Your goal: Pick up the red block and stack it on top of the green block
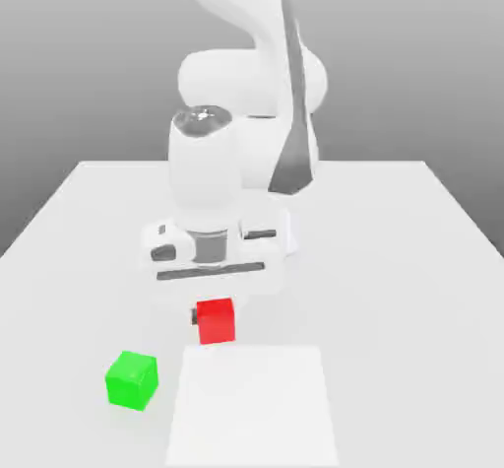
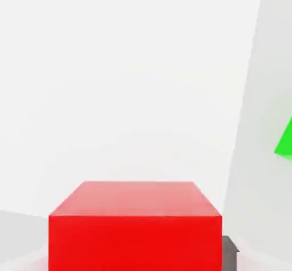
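With its jaws on either side, the gripper point(image 1: 216, 316) is pinching the red block point(image 1: 217, 322); green block point(image 1: 132, 380) sits on the table point(image 1: 394, 299), apart from it, toward the exterior view's left.

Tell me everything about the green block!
The green block is a small, bright green cube with flat sides and straight edges, plain and smooth-looking, maybe plastic. It sits on the pale table, turned at an angle, on the exterior view's left of the white square. Only the table seems to touch it.
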Action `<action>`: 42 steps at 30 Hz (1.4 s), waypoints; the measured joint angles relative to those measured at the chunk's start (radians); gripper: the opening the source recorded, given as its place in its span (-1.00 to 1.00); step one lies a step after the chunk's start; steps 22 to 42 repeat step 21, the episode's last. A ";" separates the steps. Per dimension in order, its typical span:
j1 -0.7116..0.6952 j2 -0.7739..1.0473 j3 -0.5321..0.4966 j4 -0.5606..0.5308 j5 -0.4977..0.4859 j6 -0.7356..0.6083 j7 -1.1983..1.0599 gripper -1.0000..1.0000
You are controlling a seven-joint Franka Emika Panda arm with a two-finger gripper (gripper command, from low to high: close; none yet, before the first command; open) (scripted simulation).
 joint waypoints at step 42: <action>-0.136 0.277 -0.071 0.301 0.090 -0.026 -0.093 1.00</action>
